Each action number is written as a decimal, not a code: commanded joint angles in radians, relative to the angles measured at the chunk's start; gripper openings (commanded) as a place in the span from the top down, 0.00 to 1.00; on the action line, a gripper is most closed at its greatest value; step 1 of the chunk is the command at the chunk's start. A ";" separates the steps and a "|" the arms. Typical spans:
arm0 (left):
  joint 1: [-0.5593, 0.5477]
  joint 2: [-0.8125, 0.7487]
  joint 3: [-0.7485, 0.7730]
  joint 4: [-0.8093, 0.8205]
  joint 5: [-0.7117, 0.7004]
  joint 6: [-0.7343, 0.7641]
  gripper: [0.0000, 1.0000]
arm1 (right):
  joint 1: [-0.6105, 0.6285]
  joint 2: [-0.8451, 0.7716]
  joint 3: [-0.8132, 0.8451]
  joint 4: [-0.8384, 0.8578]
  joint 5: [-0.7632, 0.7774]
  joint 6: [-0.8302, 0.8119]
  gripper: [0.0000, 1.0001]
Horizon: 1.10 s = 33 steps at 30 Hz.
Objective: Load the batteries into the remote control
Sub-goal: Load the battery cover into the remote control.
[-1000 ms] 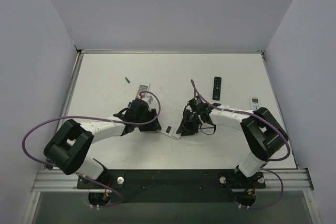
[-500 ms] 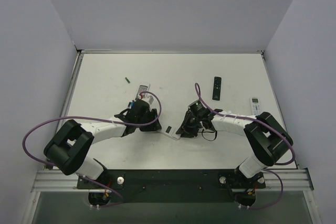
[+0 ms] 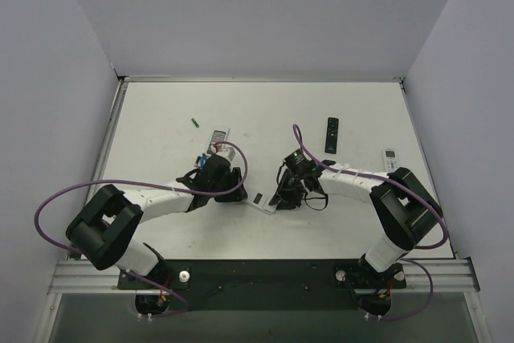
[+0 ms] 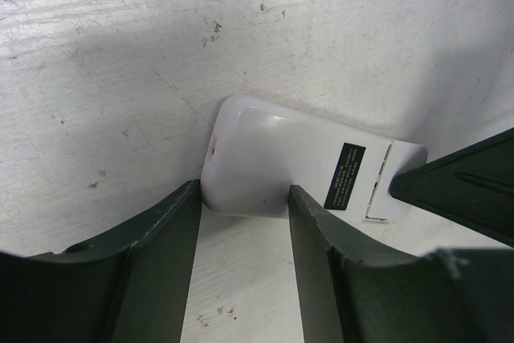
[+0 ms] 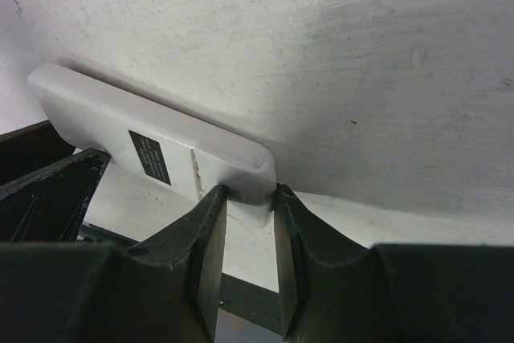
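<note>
The remote control lies back up between the two arms, a small dark label on its plain white back. My right gripper is shut on one short end of it, past the cover seam. At the other end, my left gripper stands open. Its fingertips rest against the remote's long edge, which spans the gap between them. A green battery lies far left on the table. A small blue battery lies beside the left wrist.
A white remote with a grey face lies just behind the left gripper. A slim black remote and another white remote lie at the back right. Purple cables loop over both arms.
The right wrist and its cable swayed a little right and came back. The remote control and the left gripper stayed where they were.
</note>
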<state>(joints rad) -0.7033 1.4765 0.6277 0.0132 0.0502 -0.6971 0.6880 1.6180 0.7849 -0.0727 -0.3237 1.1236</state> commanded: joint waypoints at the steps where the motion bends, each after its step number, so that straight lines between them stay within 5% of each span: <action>1: -0.099 0.025 -0.033 0.090 0.261 -0.105 0.44 | 0.061 0.066 0.013 0.054 -0.046 0.062 0.82; 10: -0.134 0.027 -0.036 0.120 0.260 -0.113 0.44 | 0.042 0.074 -0.019 0.131 -0.040 0.078 0.82; 19: -0.205 0.010 -0.003 0.153 0.347 -0.051 0.41 | -0.071 0.068 0.002 0.041 -0.058 -0.228 0.83; 28: -0.144 -0.159 0.026 -0.094 0.269 0.030 0.27 | -0.071 0.065 0.034 -0.045 -0.097 -0.330 0.83; 33: -0.064 -0.176 0.110 -0.265 0.241 0.254 0.19 | -0.068 0.075 0.056 -0.067 -0.120 -0.369 0.82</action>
<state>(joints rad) -0.8001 1.3357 0.6216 -0.1890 0.1802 -0.6003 0.5991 1.6531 0.8246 -0.1074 -0.4507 0.7906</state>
